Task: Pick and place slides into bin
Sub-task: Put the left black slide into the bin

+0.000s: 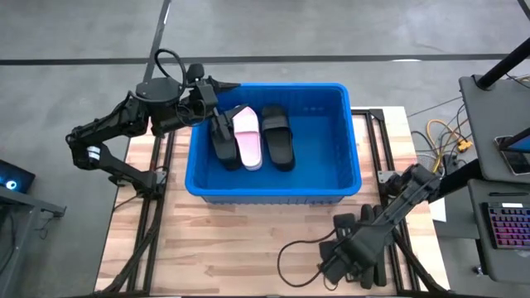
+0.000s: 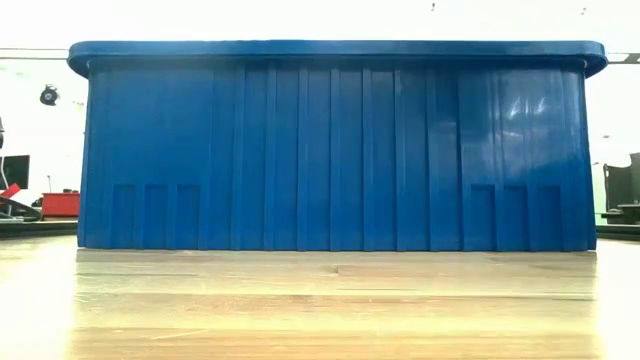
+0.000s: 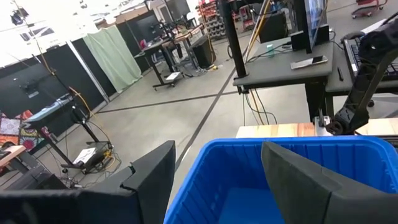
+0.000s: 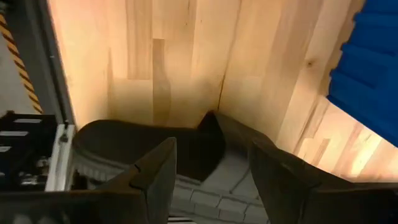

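Observation:
The blue bin [image 1: 273,195] stands in the middle of the table and fills the low view [image 2: 340,150]. Inside it lie a black slide [image 1: 224,141], a pale pink slide [image 1: 248,139] and another black slide [image 1: 278,137], side by side on its floor. My left gripper [image 1: 217,98] is open and empty over the bin's far left corner [image 3: 249,155]. My right gripper [image 1: 341,248] is open low over the table's near right part, its fingers astride a black slide [image 4: 186,149] that lies on the wood. My right gripper stands open over the black slide, one finger [image 4: 155,177] on each side of its upper part [image 4: 208,140]. I cannot tell whether the fingers touch it. The slide lies flat on the table.
The bin's ribbed wall [image 4: 367,56] is close to my right gripper. A black cable [image 1: 290,252] loops on the table near the right arm. Bare wood [image 1: 240,240] lies at the near left. Desks with a keyboard [image 1: 509,223] stand beyond the table's right edge.

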`<act>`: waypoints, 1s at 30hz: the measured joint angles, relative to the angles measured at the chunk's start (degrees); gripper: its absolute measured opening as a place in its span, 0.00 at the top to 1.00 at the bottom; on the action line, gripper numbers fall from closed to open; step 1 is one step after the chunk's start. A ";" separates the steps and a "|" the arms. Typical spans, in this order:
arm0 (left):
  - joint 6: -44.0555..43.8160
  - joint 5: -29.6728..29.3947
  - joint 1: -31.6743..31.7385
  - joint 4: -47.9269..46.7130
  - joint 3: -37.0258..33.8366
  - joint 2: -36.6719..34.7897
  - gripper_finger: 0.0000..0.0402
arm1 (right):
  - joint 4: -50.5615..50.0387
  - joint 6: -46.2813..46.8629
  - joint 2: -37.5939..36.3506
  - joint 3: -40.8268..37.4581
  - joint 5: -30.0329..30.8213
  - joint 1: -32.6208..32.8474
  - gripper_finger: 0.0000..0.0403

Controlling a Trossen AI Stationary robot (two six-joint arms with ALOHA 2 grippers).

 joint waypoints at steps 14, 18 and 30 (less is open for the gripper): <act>0.11 0.39 0.00 -2.65 0.00 -0.43 0.44 | -0.01 -0.41 5.27 -7.45 0.42 -0.04 0.53; 0.11 0.54 0.00 -2.97 0.00 -0.43 0.44 | 0.00 -2.64 5.42 -10.31 0.42 -0.04 0.53; 1.46 0.59 0.00 -2.92 -0.02 -0.40 0.44 | 4.38 -6.58 5.31 -18.02 1.40 -0.02 0.57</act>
